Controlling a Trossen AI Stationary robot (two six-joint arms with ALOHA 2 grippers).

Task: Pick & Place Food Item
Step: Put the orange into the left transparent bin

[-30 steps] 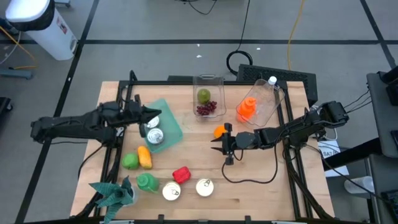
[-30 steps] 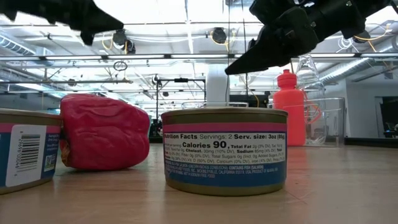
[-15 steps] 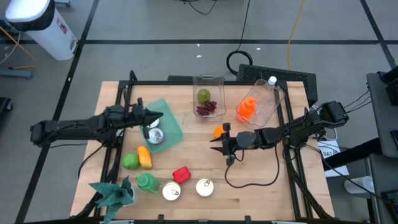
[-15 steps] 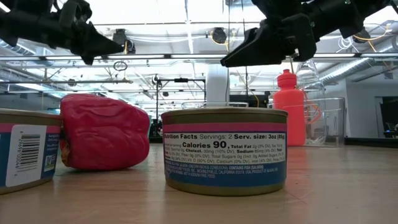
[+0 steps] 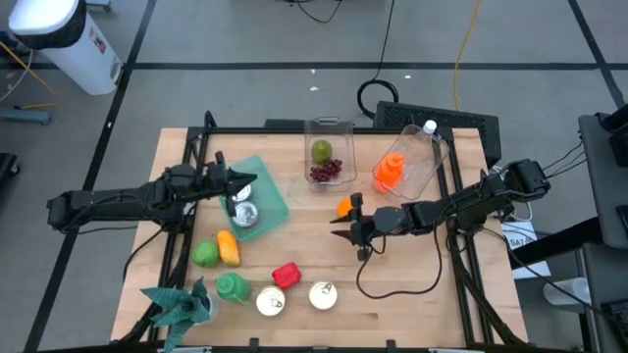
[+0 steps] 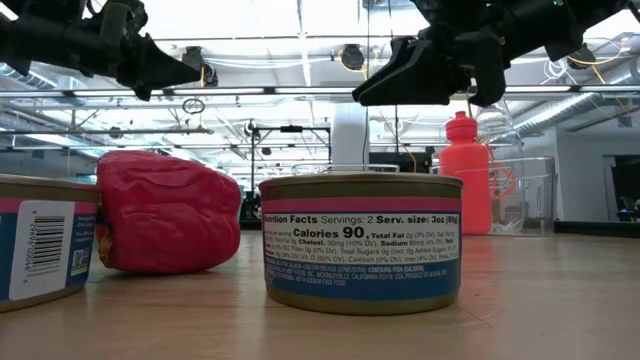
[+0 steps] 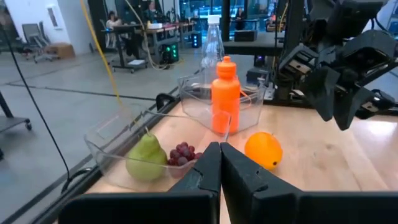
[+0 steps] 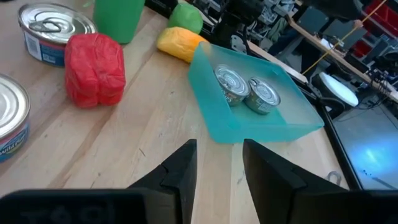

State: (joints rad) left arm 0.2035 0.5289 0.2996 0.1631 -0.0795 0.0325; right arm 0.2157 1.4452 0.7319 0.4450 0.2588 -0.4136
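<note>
Looking down from the high view, I have the left gripper [image 5: 251,182] hanging over the teal tray [image 5: 267,196], its fingers pressed together with nothing between them. Just below and beside its tip sit two silver cans [image 5: 242,212] inside that tray. From the left wrist view, straight ahead of the closed fingertips [image 7: 219,163] lies the orange [image 7: 263,150], and off to one side a clear bin [image 7: 118,140] holding a green pear [image 7: 146,165] and a bunch of red grapes [image 7: 181,154]. Farther past the orange stands an orange bottle [image 7: 225,104] in a second clear container [image 7: 249,109].

My right gripper [image 5: 337,225] hovers above bare wood near the table's middle, fingers parted with a narrow gap and holding nothing. The orange [image 5: 345,207] rests on the table just behind and beside those jaws, not touching them. Out past the right fingertips [image 8: 183,163] in the right wrist view I see the teal tray [image 8: 217,121] with its two cans, then a red pepper [image 8: 95,70], a yellow item [image 8: 177,42], a green one [image 8: 186,17] and a green cup [image 8: 119,18]. Two more tins [image 5: 297,297] stand near the table's front edge, well clear of both jaws; in the low view one tin [image 6: 362,240] fills the foreground with the red pepper [image 6: 165,212] beside it.
</note>
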